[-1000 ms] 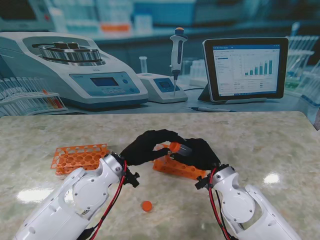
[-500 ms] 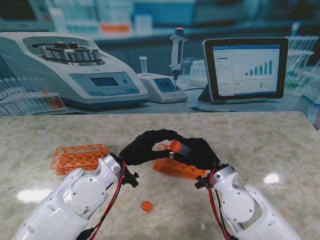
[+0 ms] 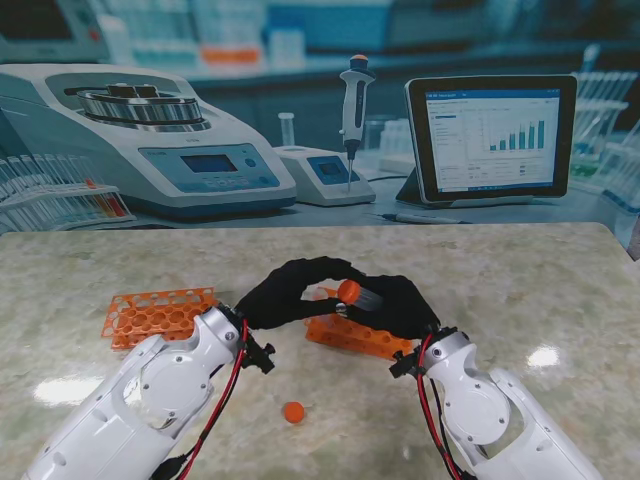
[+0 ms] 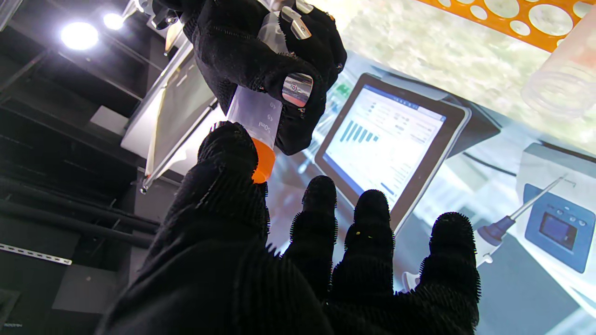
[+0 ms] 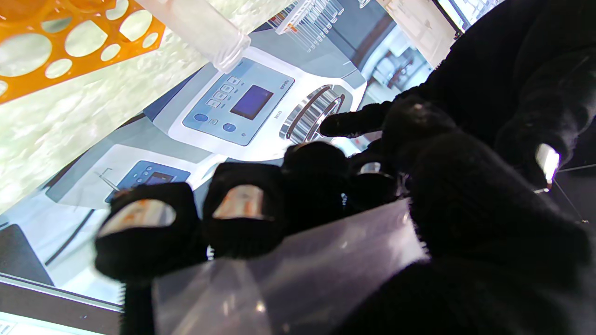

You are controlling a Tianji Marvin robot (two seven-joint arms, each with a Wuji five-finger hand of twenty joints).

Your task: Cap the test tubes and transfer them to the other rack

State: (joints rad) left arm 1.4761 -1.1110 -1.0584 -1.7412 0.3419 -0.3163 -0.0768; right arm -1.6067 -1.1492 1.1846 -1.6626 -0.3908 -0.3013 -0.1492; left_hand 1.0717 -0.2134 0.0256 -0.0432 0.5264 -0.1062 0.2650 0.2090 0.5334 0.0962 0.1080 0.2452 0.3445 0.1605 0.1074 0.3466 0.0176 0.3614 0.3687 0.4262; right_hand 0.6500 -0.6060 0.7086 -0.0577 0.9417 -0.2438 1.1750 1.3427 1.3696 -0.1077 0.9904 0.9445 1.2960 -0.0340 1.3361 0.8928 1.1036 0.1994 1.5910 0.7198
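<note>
My right hand (image 3: 400, 305) is shut on a clear test tube (image 3: 366, 299) held tilted above an orange rack (image 3: 352, 337). The tube (image 4: 256, 111) carries an orange cap (image 4: 264, 160) on its end. My left hand (image 3: 285, 295) reaches across to that cap (image 3: 348, 291); one fingertip (image 4: 228, 149) rests against it, and the other fingers stand apart from it. In the right wrist view the held tube (image 5: 288, 279) fills the foreground under my curled fingers (image 5: 242, 209). A second orange rack (image 3: 160, 315) lies flat to the left.
A loose orange cap (image 3: 293, 411) lies on the marble table (image 3: 520, 270) nearer to me, between my arms. An uncapped tube (image 5: 200, 32) stands in the rack (image 5: 70, 46) under my hands. A lab-scene backdrop (image 3: 490, 135) lines the table's far edge.
Both hands stay joined at the tube. The capped end has shifted very slightly left and farther from me; the left fingers have crept a little along the cap.
</note>
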